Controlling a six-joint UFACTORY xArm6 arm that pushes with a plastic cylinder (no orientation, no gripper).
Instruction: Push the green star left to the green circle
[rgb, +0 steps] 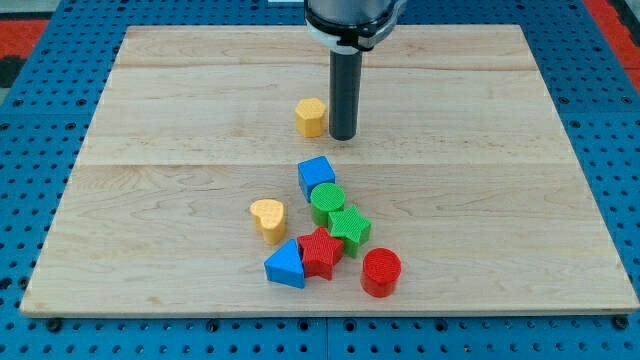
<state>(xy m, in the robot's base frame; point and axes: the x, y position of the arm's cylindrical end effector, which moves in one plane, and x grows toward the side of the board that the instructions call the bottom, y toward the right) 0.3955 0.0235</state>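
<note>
Green star (349, 227) near the desk (500, 200) front, touching the green circle (327, 199) at its far left, so seemingly done; tool, a plain rod without jaws, tip (343, 135) far off beside the yellow block (311, 116).

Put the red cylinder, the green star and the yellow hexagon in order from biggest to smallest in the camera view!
1. red cylinder
2. green star, nearly alike, so unsure
3. yellow hexagon, smallest-looking, though it lies farther up the board, so distance may explain that.
</note>
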